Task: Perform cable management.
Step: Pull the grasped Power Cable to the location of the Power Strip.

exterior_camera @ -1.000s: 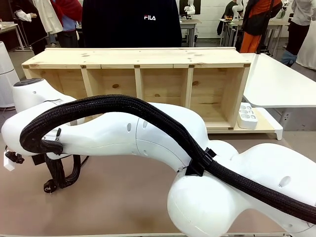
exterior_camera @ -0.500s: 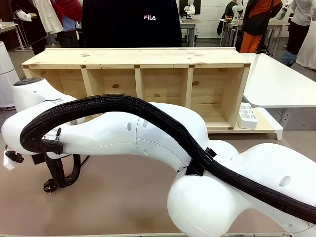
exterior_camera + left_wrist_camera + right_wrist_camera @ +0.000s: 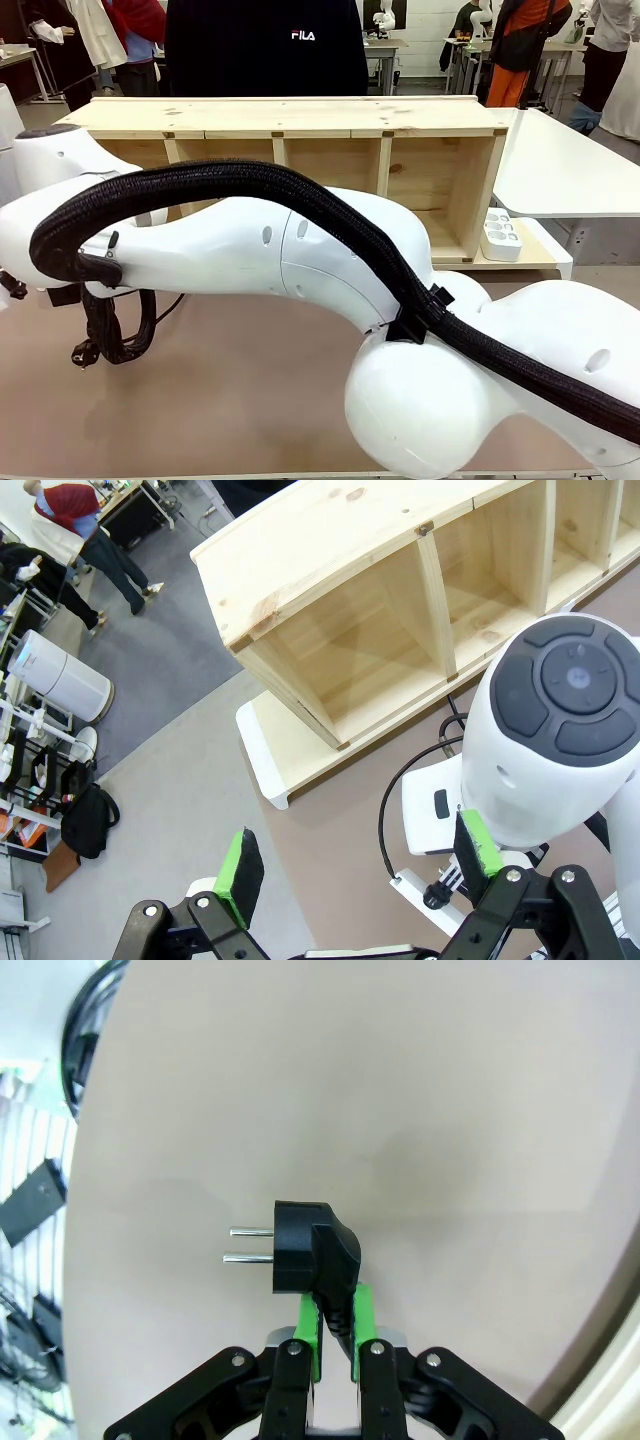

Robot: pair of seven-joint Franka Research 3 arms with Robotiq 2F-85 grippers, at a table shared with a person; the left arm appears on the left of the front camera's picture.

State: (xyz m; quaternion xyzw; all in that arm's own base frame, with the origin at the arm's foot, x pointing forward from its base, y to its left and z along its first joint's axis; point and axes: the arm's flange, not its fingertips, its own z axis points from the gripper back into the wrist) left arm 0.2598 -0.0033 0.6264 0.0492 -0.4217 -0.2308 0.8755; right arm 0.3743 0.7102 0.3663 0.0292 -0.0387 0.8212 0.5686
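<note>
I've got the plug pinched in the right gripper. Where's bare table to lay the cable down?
The brown tabletop is bare between the hanging cable and the right arm's elbow, and under the plug in the right gripper. Crowded: the power strip at the right end of the shelf.

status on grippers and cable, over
Right gripper shut on the cable just behind its plug. Left gripper open, empty. Cable loops hang under the right wrist above the table; wooden shelf behind.
</note>
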